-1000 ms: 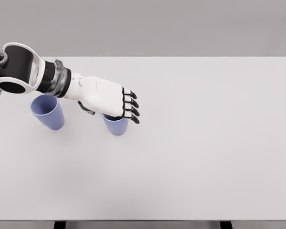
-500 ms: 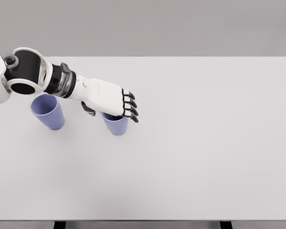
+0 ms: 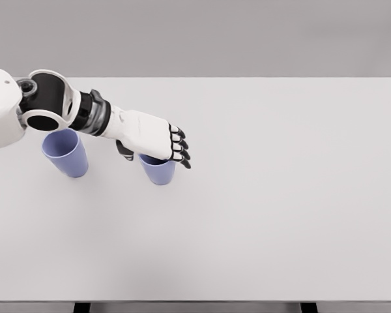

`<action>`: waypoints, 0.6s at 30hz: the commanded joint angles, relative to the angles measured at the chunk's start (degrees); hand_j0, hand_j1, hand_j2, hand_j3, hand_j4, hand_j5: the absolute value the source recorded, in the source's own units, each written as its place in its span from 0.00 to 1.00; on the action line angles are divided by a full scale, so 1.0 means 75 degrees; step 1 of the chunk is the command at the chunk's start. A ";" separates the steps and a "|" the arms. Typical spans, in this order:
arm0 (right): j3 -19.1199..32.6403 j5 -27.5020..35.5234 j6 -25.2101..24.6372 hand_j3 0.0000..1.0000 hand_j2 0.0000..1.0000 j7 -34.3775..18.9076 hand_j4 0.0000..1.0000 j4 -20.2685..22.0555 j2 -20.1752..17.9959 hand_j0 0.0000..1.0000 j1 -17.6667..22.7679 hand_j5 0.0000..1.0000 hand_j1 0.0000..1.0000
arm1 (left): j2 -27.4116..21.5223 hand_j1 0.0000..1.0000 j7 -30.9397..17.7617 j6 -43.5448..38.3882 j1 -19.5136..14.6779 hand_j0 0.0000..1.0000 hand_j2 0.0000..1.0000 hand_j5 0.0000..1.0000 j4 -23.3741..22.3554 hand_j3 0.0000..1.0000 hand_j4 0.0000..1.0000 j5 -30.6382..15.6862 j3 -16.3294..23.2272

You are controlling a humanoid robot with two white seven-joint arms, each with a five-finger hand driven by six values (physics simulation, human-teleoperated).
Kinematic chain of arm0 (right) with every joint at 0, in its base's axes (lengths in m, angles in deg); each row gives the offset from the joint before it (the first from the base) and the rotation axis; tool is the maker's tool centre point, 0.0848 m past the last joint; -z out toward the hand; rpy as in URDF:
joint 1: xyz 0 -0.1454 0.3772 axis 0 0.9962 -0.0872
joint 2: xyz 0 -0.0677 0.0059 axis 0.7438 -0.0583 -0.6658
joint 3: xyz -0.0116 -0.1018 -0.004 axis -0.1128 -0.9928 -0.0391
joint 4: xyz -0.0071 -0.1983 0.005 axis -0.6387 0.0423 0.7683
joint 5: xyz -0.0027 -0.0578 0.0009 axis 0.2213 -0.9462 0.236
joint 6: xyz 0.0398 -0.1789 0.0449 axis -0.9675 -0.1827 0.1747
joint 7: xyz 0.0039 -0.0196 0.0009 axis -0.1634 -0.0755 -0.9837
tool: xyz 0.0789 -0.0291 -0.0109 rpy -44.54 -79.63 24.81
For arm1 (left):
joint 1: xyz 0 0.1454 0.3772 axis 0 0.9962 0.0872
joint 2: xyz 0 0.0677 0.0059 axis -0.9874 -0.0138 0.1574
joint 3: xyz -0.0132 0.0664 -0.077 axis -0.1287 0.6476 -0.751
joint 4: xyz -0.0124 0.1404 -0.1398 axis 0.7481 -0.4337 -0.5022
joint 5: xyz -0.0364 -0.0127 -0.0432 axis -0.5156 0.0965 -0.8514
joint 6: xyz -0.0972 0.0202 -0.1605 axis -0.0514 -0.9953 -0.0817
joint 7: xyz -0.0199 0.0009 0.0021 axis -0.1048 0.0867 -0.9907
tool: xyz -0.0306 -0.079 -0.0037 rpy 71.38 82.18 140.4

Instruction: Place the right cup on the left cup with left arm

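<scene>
L hand (image 3: 150, 135) sits palm-down over the right cup (image 3: 158, 171), covering its rim; fingers (image 3: 180, 145) extended, side by side, thumb down by cup's left side. Actual grip unclear. Right cup upright on table (image 3: 280, 195), left cup (image 3: 66, 152) near, apart, upright.

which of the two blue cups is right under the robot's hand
The right cup, the one nearer the table's middle: the left hand covers its rim. The left cup stands apart near the table's left edge, partly under the forearm.
</scene>
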 commanded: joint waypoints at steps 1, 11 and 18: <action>0.0000 0.0001 0.0000 1.00 1.00 0.0009 1.00 0.0000 0.0000 1.00 0.0000 1.00 1.00 | 0.0073 1.00 0.0002 -0.0014 0.0000 1.00 1.00 1.00 -0.0048 1.00 1.00 -0.0007 -0.0009; 0.0000 0.0001 0.0000 1.00 1.00 0.0009 1.00 0.0000 0.0000 1.00 0.0000 1.00 1.00 | 0.0155 0.96 0.0002 -0.0014 0.0012 0.96 0.96 0.96 -0.0060 0.96 0.96 0.0028 -0.0009; 0.0000 0.0001 0.0000 1.00 1.00 -0.0003 1.00 0.0000 0.0000 1.00 0.0000 1.00 1.00 | 0.0155 0.79 0.0002 -0.0014 0.0023 0.79 0.79 0.79 -0.0060 0.79 0.79 0.0040 -0.0009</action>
